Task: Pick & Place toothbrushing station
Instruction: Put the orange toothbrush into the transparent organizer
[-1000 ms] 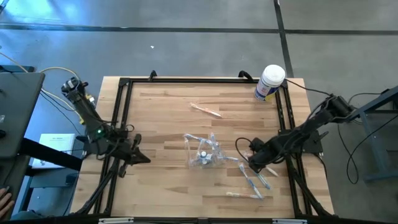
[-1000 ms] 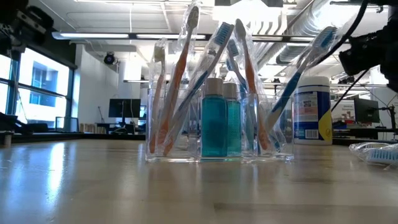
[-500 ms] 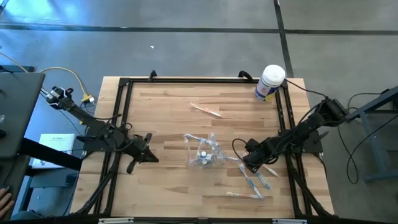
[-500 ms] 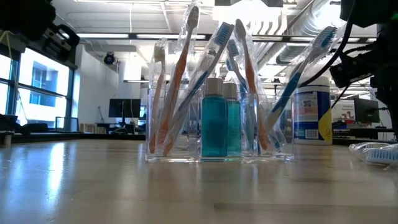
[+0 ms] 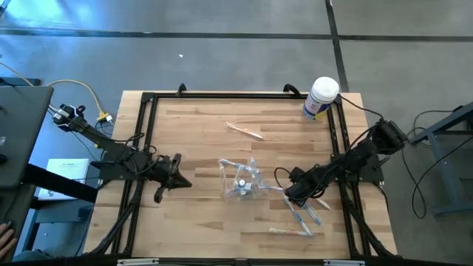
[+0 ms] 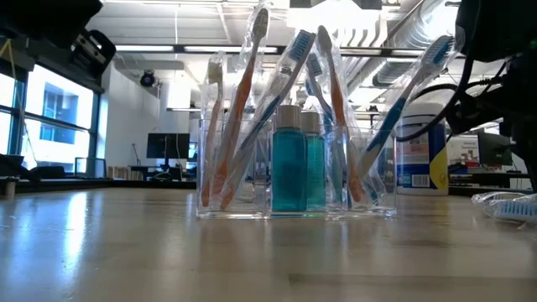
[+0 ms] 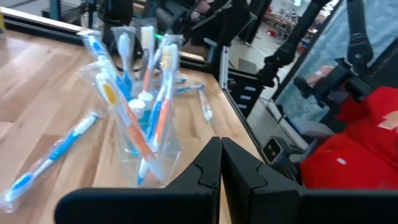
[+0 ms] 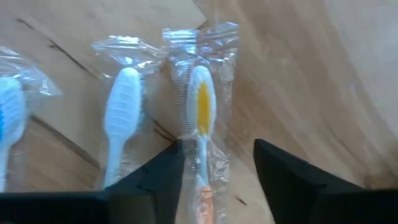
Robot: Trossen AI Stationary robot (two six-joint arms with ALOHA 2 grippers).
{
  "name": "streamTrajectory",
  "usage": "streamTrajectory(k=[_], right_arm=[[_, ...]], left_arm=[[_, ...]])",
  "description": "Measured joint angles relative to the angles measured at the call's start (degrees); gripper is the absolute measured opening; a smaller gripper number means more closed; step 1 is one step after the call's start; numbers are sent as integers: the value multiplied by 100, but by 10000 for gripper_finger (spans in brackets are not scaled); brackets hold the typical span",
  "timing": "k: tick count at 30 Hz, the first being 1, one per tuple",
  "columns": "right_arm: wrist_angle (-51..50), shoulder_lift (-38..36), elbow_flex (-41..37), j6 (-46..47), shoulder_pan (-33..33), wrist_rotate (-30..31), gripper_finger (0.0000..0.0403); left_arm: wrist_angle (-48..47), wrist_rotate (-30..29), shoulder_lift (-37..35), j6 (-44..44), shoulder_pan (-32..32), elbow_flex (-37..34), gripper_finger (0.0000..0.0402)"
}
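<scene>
The toothbrushing station point(image 5: 242, 182) is a clear plastic holder standing on its base at the table's middle. It holds wrapped toothbrushes and blue bottles point(image 6: 289, 164), and shows in the left wrist view too point(image 7: 147, 134). My left gripper point(image 5: 176, 178) is shut, level, a little to the station's left, pointing at it. My right gripper point(image 5: 294, 196) points down, right of the station, open above a wrapped orange-and-yellow toothbrush point(image 8: 201, 111) that lies flat on the wood. Its fingers point(image 8: 152, 180) stand on either side of the handle. My right gripper comes from above with a finger on each side of the wrapped toothbrush's handle point(image 8: 200, 186), across its length. One finger point(image 8: 174, 165) stands at the wrapper's edge, and I cannot tell whether it touches. The toothbrush lies flat on the table.
A white tub with a blue label point(image 5: 321, 97) stands at the far right corner. More wrapped toothbrushes lie near the right front point(image 5: 304, 216), point(image 8: 121, 115), and one at the far middle point(image 5: 244, 131). A black frame point(image 5: 145, 133) rims the table. A person's hand point(image 5: 6, 238) shows at the left.
My left gripper has swung toward the table's right, nearer the station, staying shut and level. My right gripper has sunk toward the wrapped toothbrushes and drifted slightly toward the station. The station has not moved.
</scene>
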Motion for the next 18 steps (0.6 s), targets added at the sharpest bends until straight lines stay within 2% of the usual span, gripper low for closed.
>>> streamTrajectory(k=[7, 12, 18], right_arm=[[-123, -11, -24, -200, 0, -47, 18], [-471, -7, -28, -186, 0, 143, 7], [-1312, -7, 141, 60, 15, 416, 5]], left_arm=[[-49, -173, 0, -17, -6, 0, 3], [-66, -173, 0, -62, -8, 0, 23], [-67, -171, 0, -143, -8, 0, 88]])
